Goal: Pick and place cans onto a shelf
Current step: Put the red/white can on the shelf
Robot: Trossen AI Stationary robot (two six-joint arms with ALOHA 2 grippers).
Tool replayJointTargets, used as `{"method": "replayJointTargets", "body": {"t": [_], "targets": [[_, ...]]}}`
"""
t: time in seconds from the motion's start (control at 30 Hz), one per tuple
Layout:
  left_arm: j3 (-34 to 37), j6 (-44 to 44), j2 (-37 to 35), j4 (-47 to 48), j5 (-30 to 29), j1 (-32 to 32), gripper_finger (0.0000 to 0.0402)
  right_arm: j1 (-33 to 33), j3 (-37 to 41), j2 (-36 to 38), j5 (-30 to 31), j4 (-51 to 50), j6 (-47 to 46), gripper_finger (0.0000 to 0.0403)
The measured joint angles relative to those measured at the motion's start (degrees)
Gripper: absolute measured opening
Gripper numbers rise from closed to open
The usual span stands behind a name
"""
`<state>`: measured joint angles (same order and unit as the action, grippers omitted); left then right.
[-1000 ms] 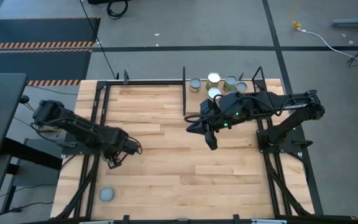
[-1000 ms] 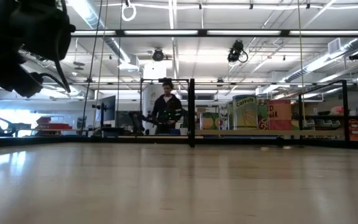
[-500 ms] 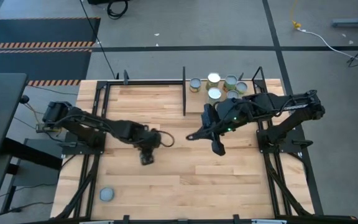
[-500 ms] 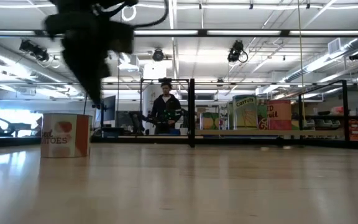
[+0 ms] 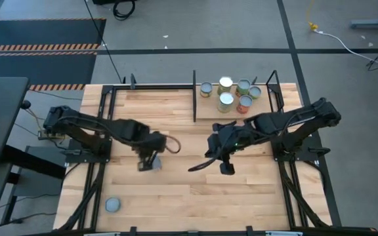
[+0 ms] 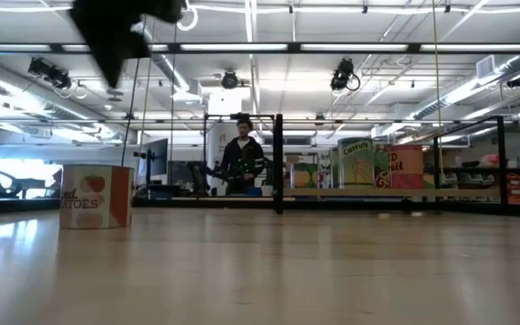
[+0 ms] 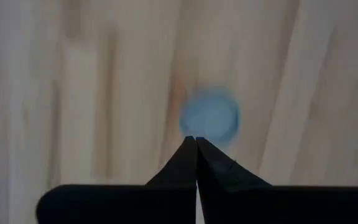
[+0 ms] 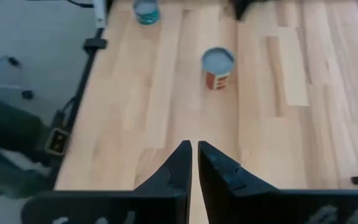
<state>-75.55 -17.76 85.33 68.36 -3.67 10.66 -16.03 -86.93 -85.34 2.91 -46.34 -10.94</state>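
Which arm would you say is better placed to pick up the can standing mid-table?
Left: the left gripper hangs right above that can, fingers shut, while the right gripper sits farther off, facing it.

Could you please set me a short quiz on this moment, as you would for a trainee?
1. True or false: the left pincer grips the can beneath it.
2. Where is the right pincer? A: over the cans at the far edge. B: over the middle of the table. C: off to the side, past the edge.
3. What colour is that can's side label in the right wrist view?

Key: 1 false, it is shut and holds nothing. 2 B. 3 red-orange.
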Motion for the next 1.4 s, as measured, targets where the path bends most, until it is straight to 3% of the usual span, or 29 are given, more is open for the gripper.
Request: {"method": "replayJointTargets", "body": {"t": [0.1, 0.23, 0.47, 0.67, 0.9, 1.03, 1.13, 1.2, 1.4], "targets": [[3.51, -2.76, -0.68, 5.47, 3.10, 2.37, 0.0002, -0.41, 2.22, 0.00, 2.76, 2.49, -1.31, 0.0035], [11.07, -5.79, -0.43, 2.78, 5.80, 5.82, 0.0002, -0.40, 5.18, 0.07, 3.13, 7.45, -1.70, 0.0032], [23.42, -11.74, -0.53, -7.52, 6.31, 7.93, 0.0020, -0.41, 5.81, 0.09, 3.07, 8.16, -2.99, 0.0030], [28.23, -10.07, -0.53, -23.22, 5.20, 7.49, 0.0082, -0.41, 5.75, 0.09, 3.07, 8.19, -3.27, 0.0030], [28.70, -6.49, 2.46, -37.77, 1.86, 6.52, 0.0200, -0.74, 5.72, 0.09, 1.78, 8.01, -5.55, 0.0045], [28.72, -2.41, 6.05, -51.17, -1.28, 4.59, 0.0243, -1.34, 5.70, 0.11, 1.62, 7.75, -5.55, 0.0066], [28.61, 1.71, 8.83, -64.17, -1.62, 3.28, 0.0249, -1.92, 5.70, 0.11, 1.63, 7.35, -5.52, 0.0082], [27.74, 2.61, 9.89, -67.53, -1.91, 2.80, 0.0245, -2.26, 5.70, 0.11, 1.68, 7.05, -5.39, 0.0093], [21.65, 3.08, 8.81, -60.84, -2.92, 3.00, 0.0230, -2.36, 5.70, -0.10, 2.23, 5.91, -1.01, 0.0124]]}}
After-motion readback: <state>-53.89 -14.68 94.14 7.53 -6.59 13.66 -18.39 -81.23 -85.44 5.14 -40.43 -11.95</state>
